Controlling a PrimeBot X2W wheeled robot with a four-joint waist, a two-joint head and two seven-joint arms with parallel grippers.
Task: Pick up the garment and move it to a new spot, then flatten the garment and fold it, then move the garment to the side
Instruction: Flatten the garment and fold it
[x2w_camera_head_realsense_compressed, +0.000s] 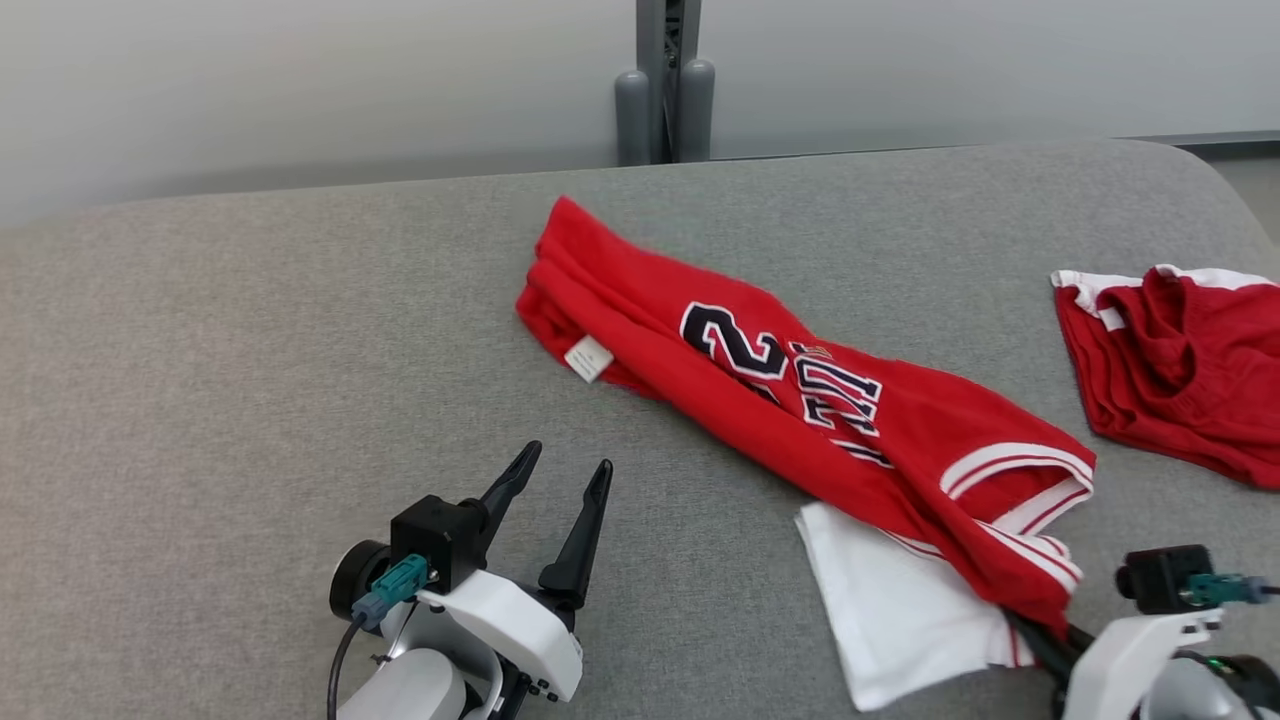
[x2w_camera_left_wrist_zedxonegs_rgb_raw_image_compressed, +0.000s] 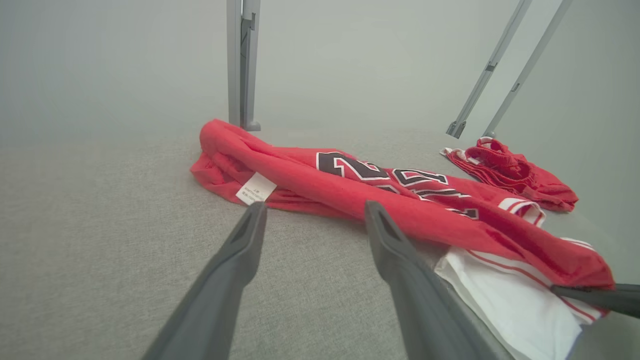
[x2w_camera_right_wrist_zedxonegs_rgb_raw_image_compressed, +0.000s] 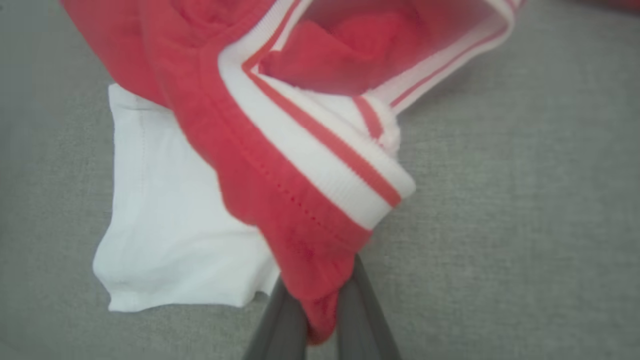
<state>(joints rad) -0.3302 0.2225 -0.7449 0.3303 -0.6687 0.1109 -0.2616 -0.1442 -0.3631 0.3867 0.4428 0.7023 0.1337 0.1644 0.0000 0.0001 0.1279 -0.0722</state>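
Red garment (x2w_camera_head_realsense_compressed: 830, 450), dark numerals and white-striped trim, lies bunched diagonally on the grey surface (x2w_camera_head_realsense_compressed: 250, 400) before me; white panel beneath its near end; that end pinched in my right gripper (x2w_camera_right_wrist_zedxonegs_rgb_raw_image_compressed: 320, 305).

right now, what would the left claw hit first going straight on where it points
Likely the red jersey, near its white label; how high the left claw sits is hard to tell.

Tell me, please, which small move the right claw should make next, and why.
Probably lift the right claw a little: it is shut on a corner of the red jersey, which lies bunched on the grey surface, and the left claw stands open, apart from the cloth.
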